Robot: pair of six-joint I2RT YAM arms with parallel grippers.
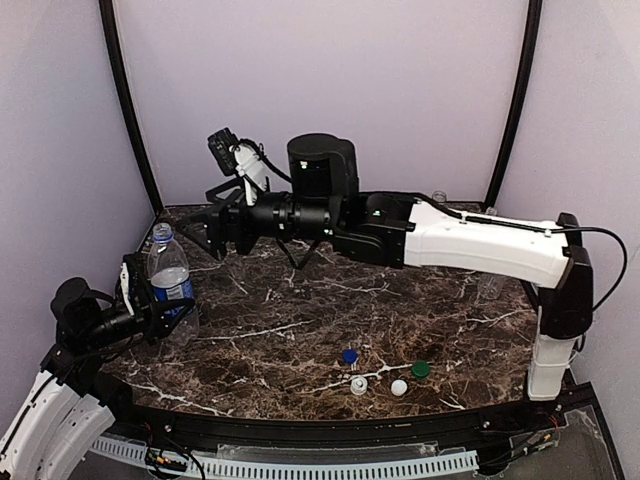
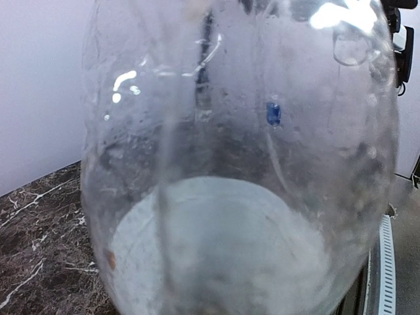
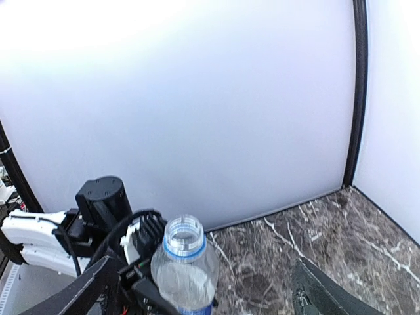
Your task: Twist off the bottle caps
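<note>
My left gripper (image 1: 158, 305) is shut on a clear bottle with a blue label (image 1: 168, 272) and holds it upright at the table's left edge. The bottle fills the left wrist view (image 2: 236, 197) and hides the fingers. In the right wrist view its neck (image 3: 183, 241) is open, with a blue ring and no cap. My right gripper (image 1: 202, 238) is open and empty, just right of the bottle's top; its dark fingers (image 3: 321, 295) frame the bottle. A blue cap (image 1: 349, 355), two white caps (image 1: 359, 385) (image 1: 399, 387) and a green cap (image 1: 421, 369) lie near the front edge.
A clear bottle (image 1: 490, 286) stands at the right, partly hidden by the right arm, and another bottle top (image 1: 438, 197) shows at the back right. Walls close the back and both sides. The right arm (image 1: 480, 245) spans the table's back half.
</note>
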